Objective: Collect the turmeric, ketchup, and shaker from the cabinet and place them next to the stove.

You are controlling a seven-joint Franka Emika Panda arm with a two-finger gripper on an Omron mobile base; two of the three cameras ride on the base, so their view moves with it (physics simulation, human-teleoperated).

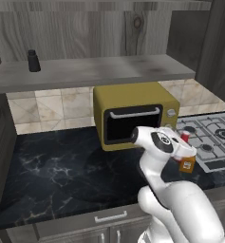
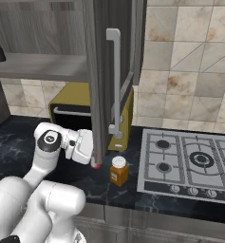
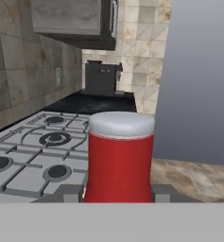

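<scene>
The turmeric [image 2: 118,171] already stands on the counter [image 1: 61,171] just beside the stove [image 2: 190,163]; the gripper [image 3: 117,194] is clamped on the ketchup [image 3: 119,158], low by the jar, seemingly about to be set down; the shaker [image 1: 33,61] waits on the cabinet [image 1: 99,71] shelf, left to fetch.

You see a black marble worktop [image 1: 61,171] carrying a yellow microwave [image 1: 135,114] at centre frame, the turmeric [image 2: 118,170] beside the stove [image 2: 190,163] at right, and a shelf [image 1: 95,71] across the top holding the shaker [image 1: 33,61] at upper left.
</scene>
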